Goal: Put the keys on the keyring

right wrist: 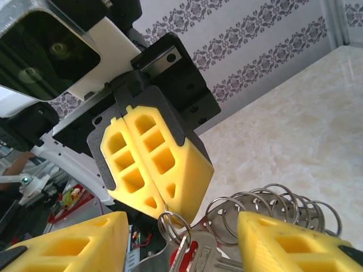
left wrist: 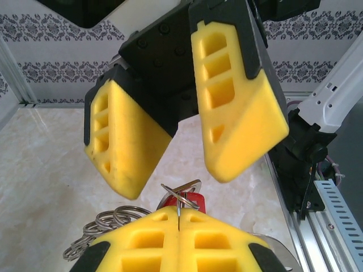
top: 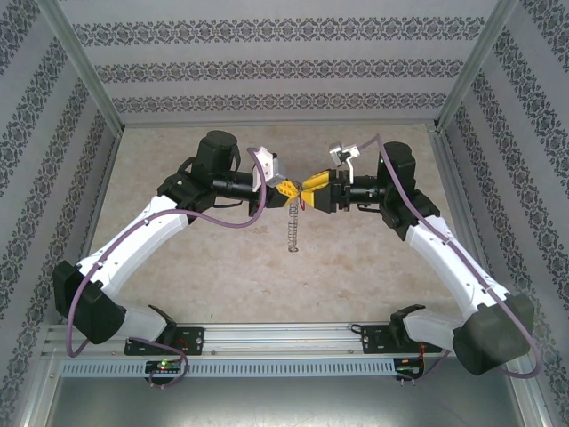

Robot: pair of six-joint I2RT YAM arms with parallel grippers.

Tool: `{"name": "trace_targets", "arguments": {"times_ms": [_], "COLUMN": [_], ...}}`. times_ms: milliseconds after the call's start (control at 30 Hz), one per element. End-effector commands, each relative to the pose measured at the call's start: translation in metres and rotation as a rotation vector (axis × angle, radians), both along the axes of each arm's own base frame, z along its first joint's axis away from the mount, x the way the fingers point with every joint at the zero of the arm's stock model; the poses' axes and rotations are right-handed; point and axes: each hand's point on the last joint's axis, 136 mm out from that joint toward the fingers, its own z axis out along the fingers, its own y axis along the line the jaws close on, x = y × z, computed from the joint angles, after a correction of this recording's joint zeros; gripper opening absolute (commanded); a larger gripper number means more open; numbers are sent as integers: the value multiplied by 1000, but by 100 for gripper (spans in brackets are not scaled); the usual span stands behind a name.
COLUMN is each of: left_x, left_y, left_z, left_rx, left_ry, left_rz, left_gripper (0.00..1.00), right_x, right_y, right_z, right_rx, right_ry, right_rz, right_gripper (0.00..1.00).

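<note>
Three patterned walls (top: pixel 284 67) — marbled tabletop (top: pixel 373 267)

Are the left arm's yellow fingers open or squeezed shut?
Shut. The left gripper has its fingers pressed together with no gap, pinching the keyring wire between them.

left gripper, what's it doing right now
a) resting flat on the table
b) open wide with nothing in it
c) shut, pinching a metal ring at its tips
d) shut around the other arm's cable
c: in the right wrist view the left gripper has its jaws pressed together, with the keyring pinched at the tips. It is held up in the air facing the open right gripper.
</note>
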Motion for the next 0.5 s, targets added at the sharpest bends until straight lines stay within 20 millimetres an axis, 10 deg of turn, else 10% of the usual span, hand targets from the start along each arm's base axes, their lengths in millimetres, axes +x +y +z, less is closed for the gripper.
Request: {"name": "trace_targets", "arguments": {"times_ms": [0,467], "left_x": [-7,-6], "left_y": [-5,-5], "left_z": [20,22], "left_rx": [-55,-58], "left_ry": [-46,-48], "left_rz": [-42,-37], "left_gripper": [0,0], "right_x": [-5,-3], "right_y": [5,0], "right_z": [17,13], "right_rx": [27,19], "right_ry": [-67,-57], "right_rz": [48,18], "right_gripper": [53,0]}}
